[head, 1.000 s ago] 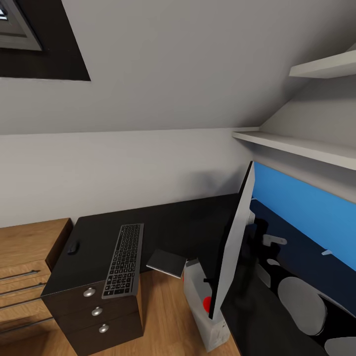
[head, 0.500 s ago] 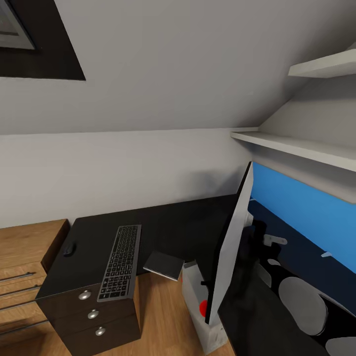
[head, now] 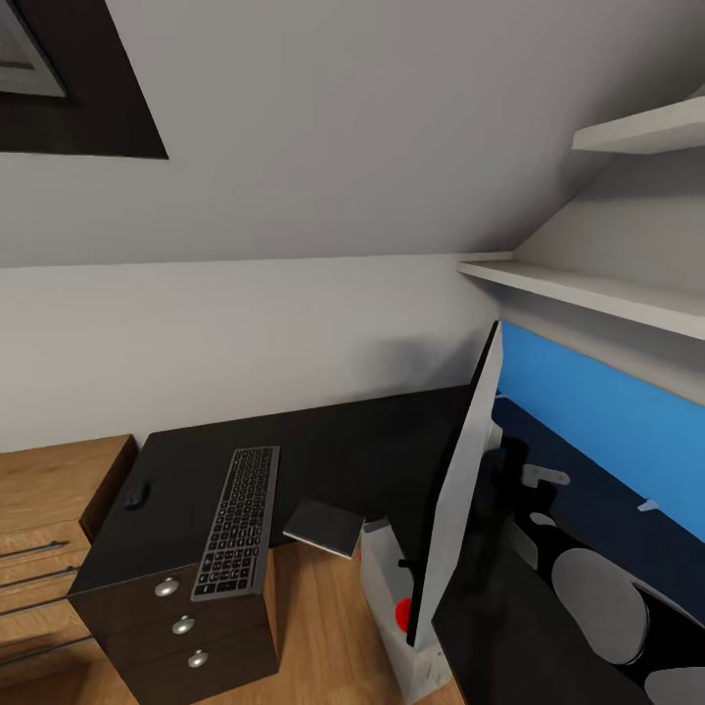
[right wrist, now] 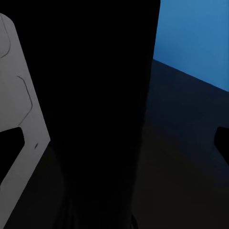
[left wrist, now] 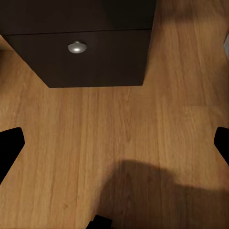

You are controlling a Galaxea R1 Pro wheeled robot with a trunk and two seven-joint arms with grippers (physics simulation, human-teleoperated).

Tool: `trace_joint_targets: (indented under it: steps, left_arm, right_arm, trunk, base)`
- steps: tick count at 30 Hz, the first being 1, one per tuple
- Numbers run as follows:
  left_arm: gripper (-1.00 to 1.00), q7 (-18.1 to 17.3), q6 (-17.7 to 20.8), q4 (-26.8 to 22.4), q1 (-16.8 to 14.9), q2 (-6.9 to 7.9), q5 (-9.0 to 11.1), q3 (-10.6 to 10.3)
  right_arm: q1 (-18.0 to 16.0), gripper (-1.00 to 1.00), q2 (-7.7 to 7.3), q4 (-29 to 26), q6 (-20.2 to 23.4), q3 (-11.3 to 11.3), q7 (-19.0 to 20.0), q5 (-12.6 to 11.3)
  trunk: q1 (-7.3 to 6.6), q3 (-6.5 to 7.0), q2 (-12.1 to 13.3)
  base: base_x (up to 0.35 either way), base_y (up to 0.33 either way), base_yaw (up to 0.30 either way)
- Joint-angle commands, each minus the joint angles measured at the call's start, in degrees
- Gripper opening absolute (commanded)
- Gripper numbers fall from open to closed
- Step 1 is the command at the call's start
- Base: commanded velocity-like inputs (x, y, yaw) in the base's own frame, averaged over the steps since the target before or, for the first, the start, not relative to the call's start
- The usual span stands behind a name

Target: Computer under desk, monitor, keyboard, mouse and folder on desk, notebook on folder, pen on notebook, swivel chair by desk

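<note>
Monitor (head: pixel 452 499) stands at frame right on the desk (head: pixel 362 441), keyboard (head: pixel 236 519) and mouse (head: pixel 133 495) lower left. Both arms' fingers seem spread, empty. Next: probably fetching the folder.

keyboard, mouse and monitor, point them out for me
keyboard (head: pixel 236 523): head view, middle of the key field.
mouse (head: pixel 134 495): head view, its rounded top.
monitor (head: pixel 456 497): head view, pale back panel, seen edge-on.

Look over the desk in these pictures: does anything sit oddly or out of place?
Yes. The keyboard lies lengthwise on the desk with its near end at the front edge above the drawers, and the notebook overhangs that edge.
</note>
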Motion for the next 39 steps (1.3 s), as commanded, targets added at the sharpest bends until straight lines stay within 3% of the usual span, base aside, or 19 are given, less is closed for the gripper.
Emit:
trace_joint_targets:
  steps: [1,26,27,39]
  left_arm:
    - [1.0,0.38,-0.33,0.01,-0.07,0.04,0.59,-0.48]
    - [1.0,0.38,-0.33,0.01,-0.08,0.03,0.59,-0.56]
    - [1.0,0.38,-0.33,0.01,-0.08,0.04,0.59,-0.56]
    - [1.0,0.38,-0.33,0.01,-0.08,0.03,0.59,-0.57]
  right_arm:
    - [-0.07,1.0,-0.01,0.11,-0.19,-0.34,-0.27,0.61]
    - [-0.07,1.0,-0.01,0.11,-0.19,-0.34,-0.27,0.61]
    - [-0.07,-1.0,-0.01,0.1,-0.19,-0.34,-0.27,0.61]
    - [-0.07,-1.0,-0.06,0.1,-0.13,-0.34,-0.27,0.62]
  trunk:
    - [0.01,-0.08,-0.06]
    - [0.01,-0.08,-0.06]
    - [0.01,-0.08,-0.06]
    - [0.01,-0.08,-0.06]
  base:
    - [0.014,0.0,0.0]
    - [0.048,0.0,0.0]
    - [0.001,0.0,0.0]
    - [0.0,0.0,0.0]
